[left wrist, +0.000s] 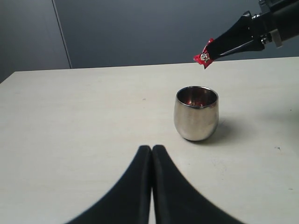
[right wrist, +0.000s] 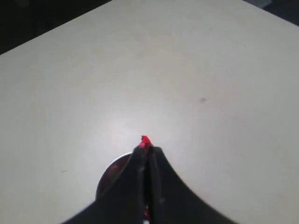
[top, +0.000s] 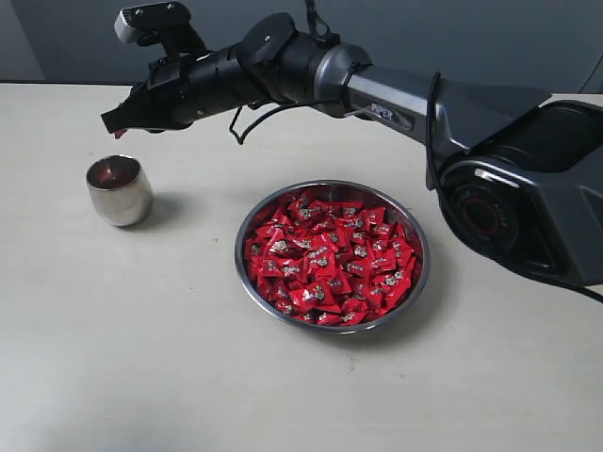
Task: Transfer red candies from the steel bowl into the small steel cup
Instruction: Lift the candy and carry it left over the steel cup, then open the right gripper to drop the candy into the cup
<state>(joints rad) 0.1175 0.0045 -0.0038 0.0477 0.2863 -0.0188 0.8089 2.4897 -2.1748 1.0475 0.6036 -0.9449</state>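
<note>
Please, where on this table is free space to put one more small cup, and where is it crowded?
Bare table lies on the camera's side of the small steel cup and the steel bowl, and a narrower strip between them. Crowded: the bowl is heaped with red candies, and the right claw, holding one red candy, hangs above the cup.

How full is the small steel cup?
Far from full: red shows low inside the small steel cup, well below its rim. Candy or a reflection of the red candy held above, cannot tell.
</note>
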